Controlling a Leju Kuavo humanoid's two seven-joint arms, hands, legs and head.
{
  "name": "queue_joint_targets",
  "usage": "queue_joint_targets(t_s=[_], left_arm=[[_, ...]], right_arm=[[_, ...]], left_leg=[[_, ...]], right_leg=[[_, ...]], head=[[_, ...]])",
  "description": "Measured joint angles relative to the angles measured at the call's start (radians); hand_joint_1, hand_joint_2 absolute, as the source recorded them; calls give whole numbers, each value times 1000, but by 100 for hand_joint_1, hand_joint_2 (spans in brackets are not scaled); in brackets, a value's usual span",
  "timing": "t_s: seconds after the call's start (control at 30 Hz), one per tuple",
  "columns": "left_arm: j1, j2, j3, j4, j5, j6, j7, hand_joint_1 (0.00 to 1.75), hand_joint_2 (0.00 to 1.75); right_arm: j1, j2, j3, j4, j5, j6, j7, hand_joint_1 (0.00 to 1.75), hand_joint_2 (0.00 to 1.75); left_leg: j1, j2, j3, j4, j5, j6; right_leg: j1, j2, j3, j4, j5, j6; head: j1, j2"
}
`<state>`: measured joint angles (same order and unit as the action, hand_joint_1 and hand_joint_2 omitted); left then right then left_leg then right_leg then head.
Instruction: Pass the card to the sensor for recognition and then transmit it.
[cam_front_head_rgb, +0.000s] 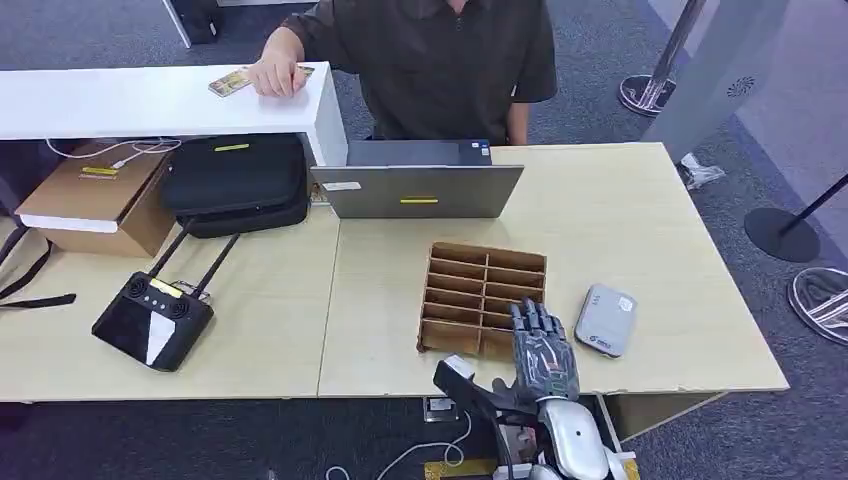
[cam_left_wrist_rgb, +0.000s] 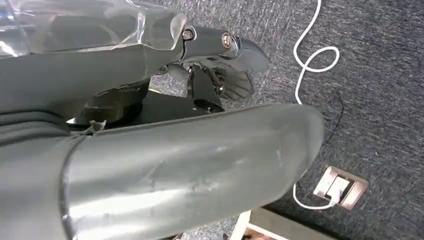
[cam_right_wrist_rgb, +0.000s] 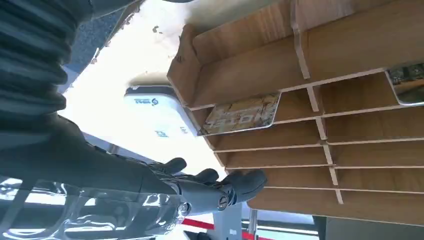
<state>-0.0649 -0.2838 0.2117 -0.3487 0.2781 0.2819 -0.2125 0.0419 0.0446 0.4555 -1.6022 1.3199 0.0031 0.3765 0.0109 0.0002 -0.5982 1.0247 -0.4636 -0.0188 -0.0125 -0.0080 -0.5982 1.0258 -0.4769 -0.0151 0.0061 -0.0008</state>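
Here, in the head view, a pale wood-grain tabletop (cam_front_head_rgb: 620, 230) is seen, and on it a brown wooden rack (cam_front_head_rgb: 484, 298) divided by thin slats into rows of open compartments. The right hand (cam_front_head_rgb: 543, 350), dark and metallic with a smooth silver-white forearm cover, is held at the rack's 5 o'clock corner with its fingers extended and slightly apart; nothing is gripped in it. A rounded grey sensor (cam_front_head_rgb: 605, 320) with a small blue mark lies at 3 o'clock from the rack, just beside the hand. A grey laptop (cam_front_head_rgb: 418, 185) bearing a yellow strip stands at 12 o'clock from the rack. At the far left, a black controller (cam_front_head_rgb: 153, 318) with two antennas, a black soft case (cam_front_head_rgb: 238, 183) and a cardboard box (cam_front_head_rgb: 95, 195) are set. On a white glossy shelf (cam_front_head_rgb: 160, 100) at 11 o'clock, a printed card (cam_front_head_rgb: 232, 81) is pressed flat under a person's hand (cam_front_head_rgb: 275, 72).

In the left wrist view, the left hand (cam_left_wrist_rgb: 220, 55) is shown over dark grey carpet (cam_left_wrist_rgb: 380, 90), its smooth grey thumb large in the foreground; whether the fingers are open or closed cannot be told. A white cable (cam_left_wrist_rgb: 312, 60) loops across the carpet to a floor socket (cam_left_wrist_rgb: 340, 186).

In the right wrist view, the rack's compartments are seen close. A second card (cam_right_wrist_rgb: 243, 114) with a worn gold-brown print is lodged in one compartment; its lettering cannot be read with certainty. A further printed item (cam_right_wrist_rgb: 407, 82) is held in a neighbouring compartment. The sensor, white here with blue printing too small to read, lies just beside the rack's wall.
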Motion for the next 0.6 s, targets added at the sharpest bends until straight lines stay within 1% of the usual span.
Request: queue_joint_targets(t_s=[0.23, 0.3, 0.4, 0.43, 0.5, 0.6], left_arm=[[3, 0, -16, 2, -5, 0, 0, 0, 0], [5, 1, -18, 3, -7, 0, 0, 0, 0], [5, 1, -23, 5, -7, -3, 0, 0, 0], [5, 1, -23, 6, -7, -6, 1, 0, 0], [5, 1, -23, 6, -5, -8, 2, 0, 0], [6, -2, -23, 6, 8, 1, -11, 0, 0]], right_arm=[[22, 0, 0, -19, 3, 0, 0, 0, 175], [29, 0, -2, -30, 16, 23, 5, 0, 175], [33, -3, -7, -41, 52, 87, 18, 0, 175], [32, -7, -9, -43, 61, 98, 17, 0, 175], [29, -17, -12, -44, 67, 106, 15, 0, 175], [14, -47, -13, -44, 62, 100, 8, 0, 175]], left_leg=[[0, 0, 0, 0, 0, 0], [0, 0, 0, 0, 0, 0], [0, 0, 0, 0, 0, 0], [0, 0, 0, 0, 0, 0], [0, 0, 0, 0, 0, 0], [0, 0, 0, 0, 0, 0]], right_leg=[[0, 0, 0, 0, 0, 0], [0, 0, 0, 0, 0, 0], [0, 0, 0, 0, 0, 0], [0, 0, 0, 0, 0, 0], [0, 0, 0, 0, 0, 0], [0, 0, 0, 0, 0, 0]], head=[[0, 0], [0, 0], [0, 0], [0, 0], [0, 0], [0, 0]])
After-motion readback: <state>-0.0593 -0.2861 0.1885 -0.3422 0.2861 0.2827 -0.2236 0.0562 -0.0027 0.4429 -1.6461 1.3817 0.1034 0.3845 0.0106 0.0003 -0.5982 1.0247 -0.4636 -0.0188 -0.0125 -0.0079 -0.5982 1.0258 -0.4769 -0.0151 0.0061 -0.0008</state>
